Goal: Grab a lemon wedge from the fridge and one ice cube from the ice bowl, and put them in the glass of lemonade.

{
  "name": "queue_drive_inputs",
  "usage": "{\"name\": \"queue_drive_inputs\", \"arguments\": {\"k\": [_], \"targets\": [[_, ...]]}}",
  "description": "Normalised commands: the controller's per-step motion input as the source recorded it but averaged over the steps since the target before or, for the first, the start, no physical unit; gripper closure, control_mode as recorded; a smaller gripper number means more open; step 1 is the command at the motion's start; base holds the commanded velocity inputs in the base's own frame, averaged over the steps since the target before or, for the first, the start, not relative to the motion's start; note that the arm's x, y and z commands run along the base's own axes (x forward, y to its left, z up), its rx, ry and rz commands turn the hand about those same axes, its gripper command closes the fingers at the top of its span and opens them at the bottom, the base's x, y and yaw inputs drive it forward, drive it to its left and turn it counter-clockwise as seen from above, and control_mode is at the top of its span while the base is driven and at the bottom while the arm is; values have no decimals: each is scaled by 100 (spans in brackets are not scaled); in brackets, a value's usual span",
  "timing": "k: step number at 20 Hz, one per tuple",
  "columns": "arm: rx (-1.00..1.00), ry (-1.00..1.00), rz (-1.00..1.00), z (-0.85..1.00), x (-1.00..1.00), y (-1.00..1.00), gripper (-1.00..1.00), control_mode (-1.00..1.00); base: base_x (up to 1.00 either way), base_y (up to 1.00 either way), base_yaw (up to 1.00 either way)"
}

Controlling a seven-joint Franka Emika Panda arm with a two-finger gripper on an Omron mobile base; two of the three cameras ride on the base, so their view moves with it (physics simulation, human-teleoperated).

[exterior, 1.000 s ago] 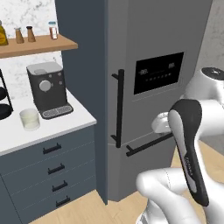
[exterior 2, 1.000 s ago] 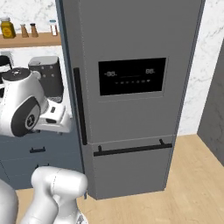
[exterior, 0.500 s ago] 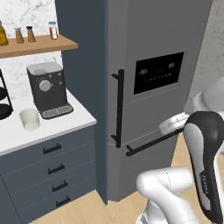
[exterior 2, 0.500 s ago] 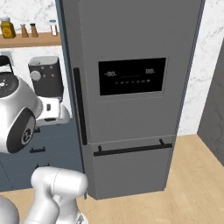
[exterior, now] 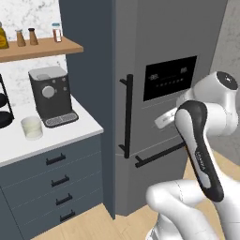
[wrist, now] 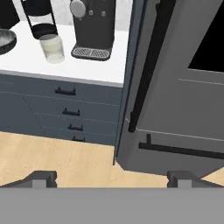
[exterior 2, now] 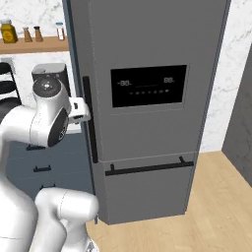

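Observation:
The fridge (exterior: 159,56) stands shut, its black bar handle (exterior: 126,115) running down the door's left edge. My gripper (wrist: 113,180) is open, its two tips far apart and nothing between them. In the right base view the white hand (exterior 2: 78,109) hovers just left of the handle (exterior 2: 90,120), not touching it. The glass of lemonade (exterior: 32,127) stands on the white counter in front of the coffee machine's left side, also seen as a pale tumbler (wrist: 51,48). The ice bowl (wrist: 5,40) shows at the counter's far left edge. The lemon wedge is out of view.
A dark coffee machine (exterior: 49,96) stands on the counter (exterior: 70,133) beside the fridge. Dark blue drawers (exterior: 56,180) sit below it. A wooden shelf (exterior: 42,47) with small jars hangs above. A horizontal bar handle (exterior 2: 147,168) crosses the fridge's lower drawer. The floor is light wood.
The arm has swung and the hand has risen and moved closer to the fridge's vertical handle. The jaws have stayed wide apart. The fridge door has not moved.

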Motion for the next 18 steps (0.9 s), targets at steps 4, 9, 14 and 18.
{"name": "queue_drive_inputs", "arguments": {"k": [4,9,14,18], "targets": [[-1,7,-23,-14,100,68,-100,-100,0,0,0],[-3,17,-27,-23,100,33,-100,-100,0,0,0],[0,15,-19,-11,100,-26,-100,-100,0,0,0],[2,6,0,-15,98,-40,-100,-100,0,0,0]]}}
